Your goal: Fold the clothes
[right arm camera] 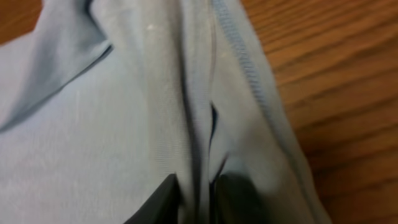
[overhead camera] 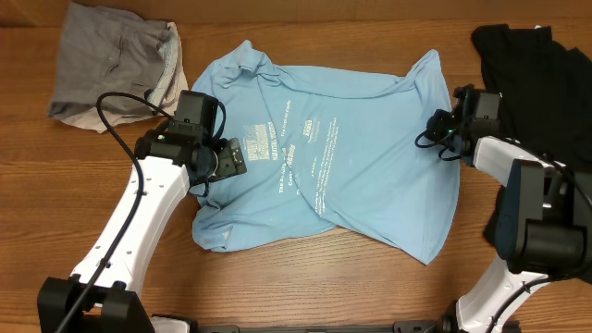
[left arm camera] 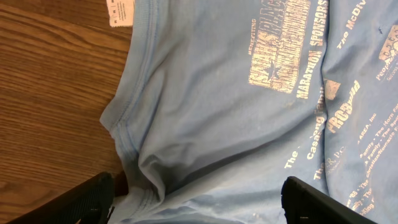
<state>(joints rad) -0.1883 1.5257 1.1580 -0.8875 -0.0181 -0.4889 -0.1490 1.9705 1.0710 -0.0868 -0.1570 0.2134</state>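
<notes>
Grained wooden table (overhead camera: pixel 305 296) under rumpled (soft) T-shirt (overhead camera: pixel 351 176)

Brown wooden table (overhead camera: pixel 305 287) with lengthwise grain.

The worktop (overhead camera: pixel 305 287) carries one light blue T-shirt (overhead camera: pixel 351 157). Left of the T-shirt is one heap (overhead camera: pixel 111 69) of two pieces, grey and beige; right of it, one black garment (overhead camera: pixel 546 83). Two arms flank it: left arm (overhead camera: pixel 139 217), right arm (overhead camera: pixel 541 217).

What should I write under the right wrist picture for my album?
Right gripper pinches a fold of the light blue T-shirt on the wooden table.
</notes>
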